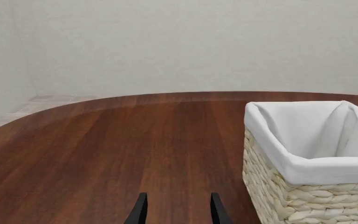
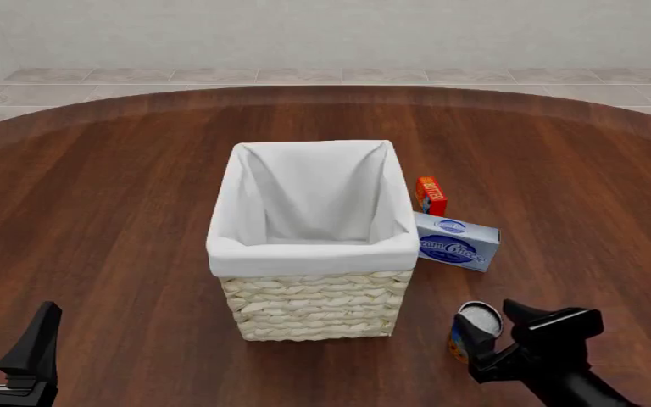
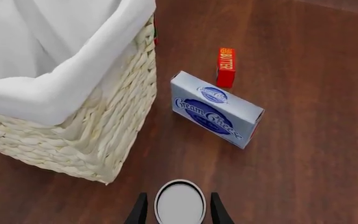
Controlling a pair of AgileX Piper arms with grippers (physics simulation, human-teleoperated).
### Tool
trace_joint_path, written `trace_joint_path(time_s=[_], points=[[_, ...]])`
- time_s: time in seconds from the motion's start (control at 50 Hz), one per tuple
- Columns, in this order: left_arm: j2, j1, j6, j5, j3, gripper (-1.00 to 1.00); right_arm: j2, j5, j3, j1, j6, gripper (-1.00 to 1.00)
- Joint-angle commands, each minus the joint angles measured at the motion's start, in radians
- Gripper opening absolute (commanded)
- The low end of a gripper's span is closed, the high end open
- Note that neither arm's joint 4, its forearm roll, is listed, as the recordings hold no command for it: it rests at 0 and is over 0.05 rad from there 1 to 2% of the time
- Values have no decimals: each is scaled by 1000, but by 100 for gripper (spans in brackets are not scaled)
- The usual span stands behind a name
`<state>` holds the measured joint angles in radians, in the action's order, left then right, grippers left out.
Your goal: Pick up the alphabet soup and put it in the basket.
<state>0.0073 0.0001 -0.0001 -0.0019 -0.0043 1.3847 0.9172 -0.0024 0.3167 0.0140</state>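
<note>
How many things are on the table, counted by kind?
Baskets: 1, the basket
Cans: 1, the soup can
Boxes: 2, the blue-and-white box and the small red box
Partly hidden things: 1, something red and green behind the basket
Total: at least 5

Just beside the basket [image 3: 86,126], the flat blue-and-white box [image 3: 216,109] reads "Cream Cheese" across its blue oval, and the small red box [image 3: 226,66] beyond it carries "BUTTER" in white letters along its face.
</note>
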Motion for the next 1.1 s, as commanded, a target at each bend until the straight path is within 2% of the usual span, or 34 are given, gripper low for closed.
trace_joint_path(time_s=[0.02,0.38,0.46,1.1], points=[[0,0,0,0,0,100,51,44,1,3,3,100],[0,0,0,0,0,100,119,105,1,1,7,100],[0,0,0,0,0,100,176,153,1,2,6,100],[0,0,0,0,0,100,274,235,2,4,20,100]])
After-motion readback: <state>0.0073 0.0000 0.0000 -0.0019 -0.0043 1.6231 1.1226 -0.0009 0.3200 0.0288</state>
